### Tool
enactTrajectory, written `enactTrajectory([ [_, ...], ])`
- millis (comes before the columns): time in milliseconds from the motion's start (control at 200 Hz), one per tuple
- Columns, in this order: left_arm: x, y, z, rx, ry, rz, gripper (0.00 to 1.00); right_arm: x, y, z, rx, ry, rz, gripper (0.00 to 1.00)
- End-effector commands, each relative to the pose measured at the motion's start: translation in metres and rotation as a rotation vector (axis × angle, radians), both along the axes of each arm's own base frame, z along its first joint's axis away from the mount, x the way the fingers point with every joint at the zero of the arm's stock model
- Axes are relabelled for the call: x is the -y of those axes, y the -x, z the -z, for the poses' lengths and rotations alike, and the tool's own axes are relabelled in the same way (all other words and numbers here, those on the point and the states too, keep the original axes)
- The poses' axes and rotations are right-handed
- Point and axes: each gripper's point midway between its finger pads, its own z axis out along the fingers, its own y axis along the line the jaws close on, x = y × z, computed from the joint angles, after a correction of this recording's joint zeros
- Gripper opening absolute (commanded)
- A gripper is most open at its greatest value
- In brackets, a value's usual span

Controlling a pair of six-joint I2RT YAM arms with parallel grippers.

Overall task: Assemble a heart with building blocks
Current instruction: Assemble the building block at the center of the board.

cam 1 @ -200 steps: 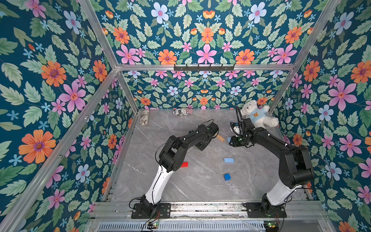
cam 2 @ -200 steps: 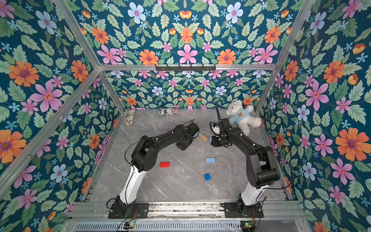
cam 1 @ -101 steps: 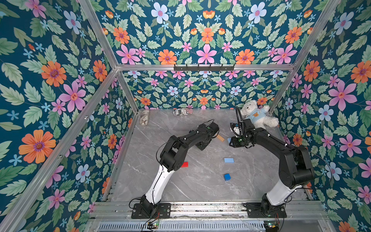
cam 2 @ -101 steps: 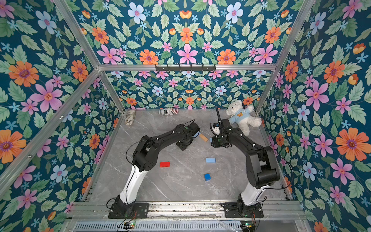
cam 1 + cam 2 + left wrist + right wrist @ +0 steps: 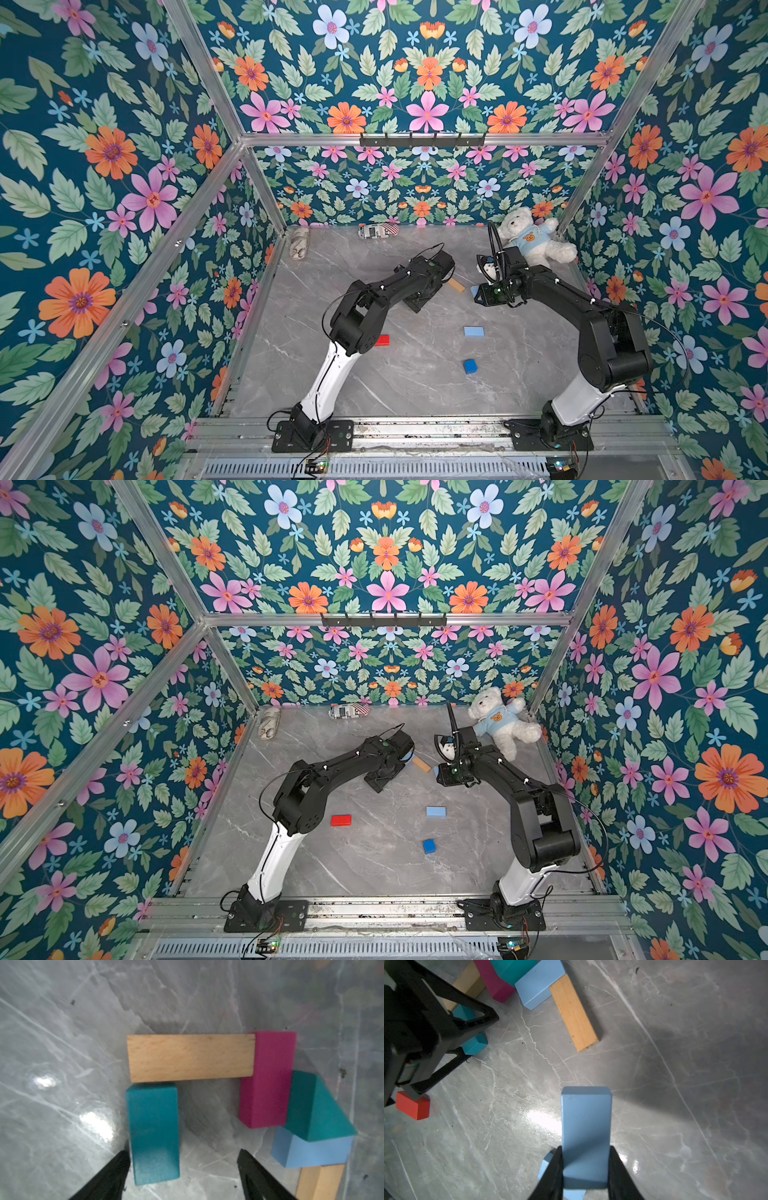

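**Grey marbled worktop [image 5: 415,386]: heart [image 5: 270,1093] judged about half laid**

The left hand [image 5: 182,1155] is seen wide open with nothing gripped. A teal block [image 5: 153,1132] lies flat between its fingers, close against one and clear of the other. That block is butted against a long tan block [image 5: 191,1057], which meets a magenta block [image 5: 268,1064]. A teal wedge [image 5: 318,1105] and a pale blue block [image 5: 311,1151] are set touching beside it, and a second tan block [image 5: 574,1012] runs on from there.

The right hand [image 5: 585,1167] is closed on a second pale blue block [image 5: 585,1126], held near the unfinished side. A red block [image 5: 340,820], a third pale blue block [image 5: 474,331] and a dark blue cube [image 5: 470,366] are left loose, well apart from the outline. The lower sides and the tip are judged yet to be placed.

The pieces look like wood, square-edged, matt painted or left bare. The worktop is glossy, so sliding may be expected.
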Motion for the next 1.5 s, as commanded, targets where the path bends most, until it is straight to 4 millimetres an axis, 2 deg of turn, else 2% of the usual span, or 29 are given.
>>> enactTrajectory([
  [0,-0.005,0.010,-0.006,-0.036,-0.041,0.076,0.97,-0.002,-0.006,-0.016,0.064,-0.019,0.010,0.00],
  [95,-0.006,0.005,-0.036,0.033,-0.061,0.147,0.99,0.004,-0.013,-0.025,0.100,-0.011,0.075,0.00],
  [195,-0.006,-0.008,-0.075,0.192,-0.042,0.228,0.99,-0.001,-0.015,-0.035,0.083,-0.048,0.122,0.00],
  [315,-0.025,-0.015,-0.115,0.380,-0.077,0.290,0.99,0.007,-0.025,-0.049,0.048,-0.024,0.335,0.00],
  [390,-0.043,-0.013,-0.127,0.422,-0.150,0.328,0.99,0.007,-0.029,-0.062,0.107,0.017,0.453,0.00],
  [430,-0.053,-0.013,-0.128,0.421,-0.183,0.345,0.99,0.009,-0.031,-0.071,0.175,0.058,0.542,0.00],
  [475,-0.065,-0.011,-0.124,0.401,-0.205,0.352,0.99,0.004,-0.027,-0.072,0.190,0.062,0.607,0.00],
  [580,-0.084,-0.010,-0.117,0.375,-0.236,0.365,0.99,-0.010,-0.010,-0.039,0.023,0.038,0.724,0.00],
  [590,-0.085,-0.010,-0.117,0.373,-0.240,0.366,0.99,-0.011,-0.008,-0.028,-0.005,0.055,0.736,0.00],
  [630,-0.091,-0.010,-0.114,0.365,-0.248,0.370,0.99,-0.018,-0.003,-0.014,-0.040,0.061,0.769,0.00],
  [820,-0.110,-0.008,-0.102,0.335,-0.261,0.367,0.99,-0.059,0.000,0.002,-0.067,0.058,0.871,0.00],
  [920,-0.117,-0.008,-0.099,0.329,-0.254,0.363,0.99,-0.073,0.001,0.014,-0.098,0.076,0.901,0.00],
  [1205,-0.129,-0.013,-0.102,0.343,-0.274,0.367,0.99,-0.077,0.007,0.046,-0.141,0.126,0.962,0.00],
  [1495,-0.139,-0.015,-0.101,0.340,-0.282,0.362,0.99,-0.088,-0.005,0.059,-0.156,0.145,0.964,0.00],
])
